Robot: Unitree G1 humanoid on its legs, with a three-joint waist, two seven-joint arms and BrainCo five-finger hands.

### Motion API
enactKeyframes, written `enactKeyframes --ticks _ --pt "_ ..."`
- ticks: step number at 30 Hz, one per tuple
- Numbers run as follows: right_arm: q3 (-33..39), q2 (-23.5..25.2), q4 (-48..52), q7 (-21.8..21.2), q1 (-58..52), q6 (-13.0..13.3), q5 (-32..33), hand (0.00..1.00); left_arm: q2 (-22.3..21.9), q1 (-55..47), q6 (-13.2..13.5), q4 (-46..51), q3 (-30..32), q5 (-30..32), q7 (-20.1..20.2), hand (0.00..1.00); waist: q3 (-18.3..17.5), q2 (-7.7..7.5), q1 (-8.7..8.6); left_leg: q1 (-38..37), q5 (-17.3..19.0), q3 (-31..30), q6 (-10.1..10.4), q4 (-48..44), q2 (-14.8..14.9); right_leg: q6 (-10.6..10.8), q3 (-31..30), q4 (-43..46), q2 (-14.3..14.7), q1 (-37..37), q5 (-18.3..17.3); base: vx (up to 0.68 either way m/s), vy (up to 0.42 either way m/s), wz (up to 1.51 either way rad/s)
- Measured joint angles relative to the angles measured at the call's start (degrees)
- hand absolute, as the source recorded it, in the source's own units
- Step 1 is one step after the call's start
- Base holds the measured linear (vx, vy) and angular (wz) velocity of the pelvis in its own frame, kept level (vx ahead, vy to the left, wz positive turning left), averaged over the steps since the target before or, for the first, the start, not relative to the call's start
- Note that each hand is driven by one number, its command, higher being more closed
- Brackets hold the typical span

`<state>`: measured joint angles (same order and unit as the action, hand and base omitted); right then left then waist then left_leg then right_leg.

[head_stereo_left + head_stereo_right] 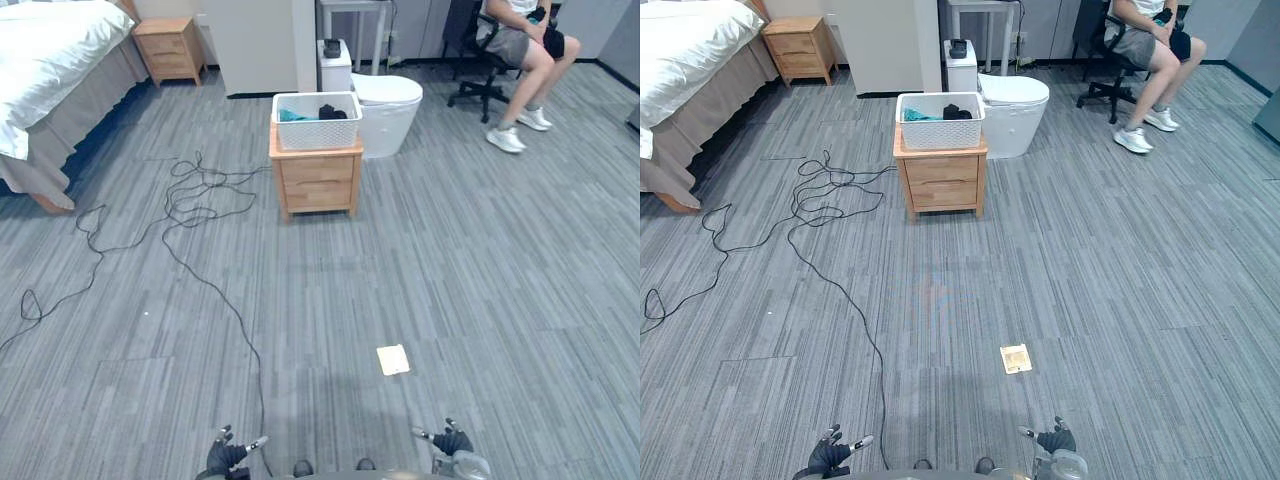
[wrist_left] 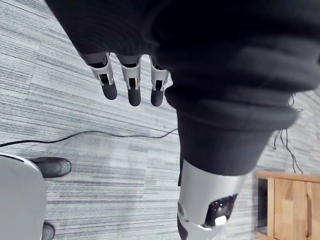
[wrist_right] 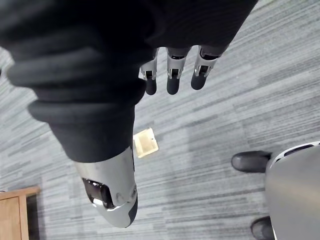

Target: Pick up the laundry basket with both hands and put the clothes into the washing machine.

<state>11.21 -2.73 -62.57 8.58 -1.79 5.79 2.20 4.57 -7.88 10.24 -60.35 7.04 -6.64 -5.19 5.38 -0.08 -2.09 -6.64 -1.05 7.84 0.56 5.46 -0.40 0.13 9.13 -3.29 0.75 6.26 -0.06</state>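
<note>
Task not started, by the look of it. The laundry basket (image 1: pixel 317 130) is white with perforated walls and sits on top of a wooden drawer cabinet (image 1: pixel 318 182), well ahead of the robot across open floor. The clothes (image 1: pixel 333 112) are inside it, a dark bundle next to a teal piece, low in the basket.

The left hand (image 1: pixel 228 455) is at the bottom edge of the head views, low and close to the body, well apart from the basket. Its fingers (image 2: pixel 134 87) hang straight and relaxed over bare floor, holding nothing. The right hand (image 1: pixel 452 440) mirrors it on the other side. Its fingers (image 3: pixel 172 80) are also straight and loose, empty, with a small tan square (image 1: pixel 393 359) on the floor ahead of it.

A white rounded unit (image 1: pixel 390 115) stands just behind the cabinet, touching or nearly so. It may be the washing machine, but I cannot tell from here. The bed (image 1: pixel 50 50) is far left. A person (image 1: pixel 520 50) sits on a chair far right, clear of the path.

Judgement on what is done: nothing, since the basket is untouched and the clothes are not moved. Left to do: walk up to the cabinet, get both hands on the basket's sides, lift, carry it to the washer, and load the clothes.
</note>
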Motion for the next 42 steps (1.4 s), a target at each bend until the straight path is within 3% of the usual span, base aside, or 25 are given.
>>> enactKeyframes --ticks 24,30,31,32,34,36,37,38,40,42 --pt "2.51 0.03 0.05 0.06 -1.11 0.26 2.01 0.00 -0.02 0.05 0.15 -0.10 0.58 -2.90 -0.26 0.00 0.78 -0.43 0.42 0.17 0.46 -0.44 0.00 -0.06 0.07 0.10 0.16 0.16 0.03 0.30 -1.05 -0.02 -0.004 0.01" --pt "3.20 0.02 0.95 0.15 -0.04 0.26 3.79 0.00 0.08 0.69 0.21 0.38 2.15 -4.34 -0.27 0.00 1.37 -0.79 1.67 7.24 7.23 1.67 -1.25 -10.35 0.58 0.70 -1.53 4.80 -0.60 -5.12 -4.56 0.03 0.007 -0.17" --pt "3.64 -0.09 1.22 0.17 0.49 0.26 4.00 0.00 0.11 0.71 0.20 0.55 2.04 -4.61 -0.26 0.00 1.57 -0.51 1.79 8.57 9.23 2.28 -1.60 -12.96 0.81 1.71 -1.75 7.45 -0.89 -6.66 -6.51 0.09 0.052 -0.30" --pt "3.51 -0.17 1.49 0.17 1.05 0.27 4.08 0.00 0.21 0.64 0.17 1.20 1.94 -4.93 -0.27 0.00 1.96 -0.47 2.14 9.64 11.68 3.48 -1.91 -15.68 1.13 3.52 -2.04 12.94 -1.57 -9.34 -9.69 0.10 0.063 -0.35" --pt "3.25 -0.12 1.85 0.12 1.76 0.26 4.41 0.00 0.64 0.82 0.18 1.78 1.29 -5.06 -0.30 0.00 2.91 -0.55 3.02 10.15 15.06 4.82 -2.47 -19.37 1.48 6.76 -1.46 25.02 -3.20 -14.05 -12.37 0.13 0.104 -0.44" --pt "1.49 0.03 3.31 0.12 1.98 0.23 4.90 0.00 1.72 1.19 0.17 1.77 -0.83 -5.04 -0.30 0.00 3.81 -0.31 2.74 8.64 17.40 4.68 -3.67 -21.49 1.37 7.59 0.72 40.57 -5.76 -20.61 -13.00 0.21 0.113 -0.14" --pt "0.53 -0.02 3.39 0.00 2.44 0.19 5.19 0.00 2.67 2.19 0.12 1.78 -2.07 -5.05 -0.38 0.00 5.19 -0.52 2.71 6.09 18.51 4.75 -4.33 -21.73 1.04 6.15 2.53 47.23 -7.16 -22.78 -15.06 0.35 0.083 0.03" --pt "-0.28 -0.27 3.47 0.00 2.62 0.18 5.23 0.00 3.03 2.54 0.12 1.79 -2.37 -5.06 -0.39 0.00 5.85 0.18 2.76 4.40 19.20 4.66 -4.37 -21.36 1.33 4.90 4.19 48.44 -7.66 -23.98 -16.56 0.47 0.082 0.01" --pt "-2.19 -0.89 4.29 0.04 3.38 0.20 5.74 0.00 3.38 3.92 0.19 1.83 -2.43 -5.01 -0.52 0.00 6.41 0.81 2.01 0.77 19.24 3.27 -4.13 -17.97 2.05 3.47 7.52 44.75 -7.26 -27.59 -18.01 0.42 0.035 0.25" --pt "-2.84 -1.91 5.78 0.08 4.95 0.38 6.19 0.00 3.56 5.23 0.23 1.81 -2.50 -4.97 -1.16 0.00 7.73 1.81 0.96 -2.18 18.94 2.24 -2.84 -14.76 3.78 2.10 8.21 36.80 -5.08 -31.17 -15.93 0.44 -0.024 0.36"
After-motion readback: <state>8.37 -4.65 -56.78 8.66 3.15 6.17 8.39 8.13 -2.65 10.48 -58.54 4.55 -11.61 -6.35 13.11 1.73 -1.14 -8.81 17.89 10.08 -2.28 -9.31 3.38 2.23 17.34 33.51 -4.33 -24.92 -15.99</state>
